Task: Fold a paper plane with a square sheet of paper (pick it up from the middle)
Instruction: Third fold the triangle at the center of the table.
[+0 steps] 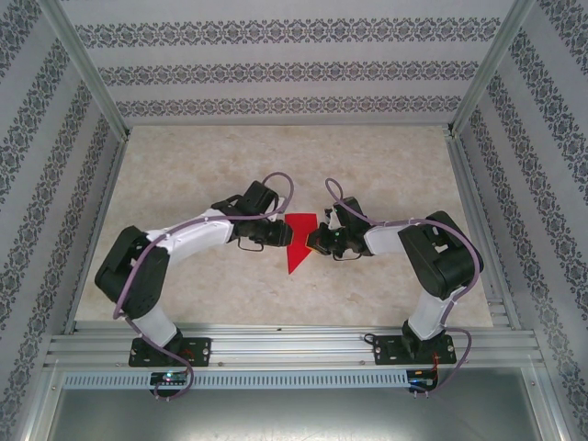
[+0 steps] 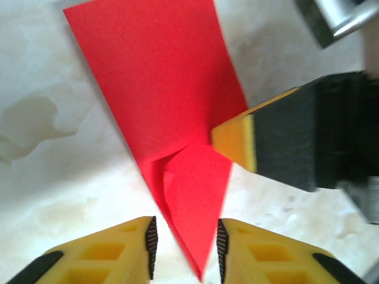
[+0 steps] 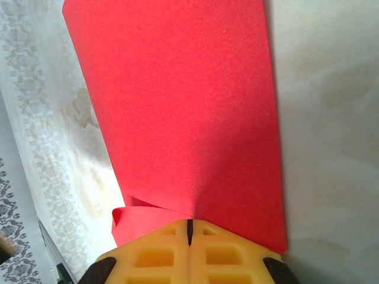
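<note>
The left arm (image 1: 188, 239) and right arm (image 1: 432, 253) had white links between bulky black joints, each trailed by a looping lilac cable (image 1: 277, 176). Black base plates (image 1: 170, 351) sat near the bottom of the frame. The left pincer (image 2: 185, 223) had yellow, hollow-celled fingers (image 2: 118, 254) with ridged black pads (image 2: 152, 245). The right pincer (image 3: 189, 228) matched, yellow with black heels.

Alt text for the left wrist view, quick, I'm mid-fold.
Folded red paper lies on a pale table, its pointed end between the left arm's open jaws. From the right, the right arm's yellow-tipped jaws overlap the paper's right edge.
</note>
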Available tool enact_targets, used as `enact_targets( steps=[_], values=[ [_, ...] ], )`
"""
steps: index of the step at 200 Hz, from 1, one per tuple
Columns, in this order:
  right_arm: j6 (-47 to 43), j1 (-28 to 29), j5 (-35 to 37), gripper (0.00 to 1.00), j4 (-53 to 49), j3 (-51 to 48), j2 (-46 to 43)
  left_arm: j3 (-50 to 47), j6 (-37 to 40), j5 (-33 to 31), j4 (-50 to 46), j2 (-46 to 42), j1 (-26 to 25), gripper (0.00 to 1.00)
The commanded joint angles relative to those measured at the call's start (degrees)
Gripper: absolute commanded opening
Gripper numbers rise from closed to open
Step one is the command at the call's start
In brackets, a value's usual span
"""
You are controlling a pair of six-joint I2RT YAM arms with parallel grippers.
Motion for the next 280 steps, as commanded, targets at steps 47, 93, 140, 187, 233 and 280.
enact_targets(
  steps=[47, 93, 140, 187, 233, 280],
  values=[
    [0.1, 0.3, 3.1, 0.05, -1.9, -0.5, 1.2, -4.4, -10.4, 13.6, 9.0, 3.8, -5.3, 0.11],
    [-0.8, 0.3, 3.3, 0.05, -3.0, -0.6, 1.2, -3.4, -11.3, 13.5, 10.6, 9.5, -5.4, 0.09],
    [-1.4, 0.2, 3.4, 0.05, -3.4, -0.7, 1.4, -5.3, -9.2, 8.8, 8.0, 10.3, -5.0, 0.08],
    [-2.7, 0.0, 4.1, 0.05, -5.3, -0.6, 1.3, -8.2, -10.1, 11.0, 9.0, 9.1, -4.7, 0.07],
    [-3.4, 0.0, 4.4, 0.05, -6.2, -0.6, 1.0, -12.8, -14.9, 14.6, 13.5, 7.9, -2.4, 0.07],
    [-3.8, -0.1, 4.9, 0.05, -6.9, -0.6, 1.2, -13.7, -19.7, 16.6, 10.9, 7.8, -1.1, 0.06]
  ],
)
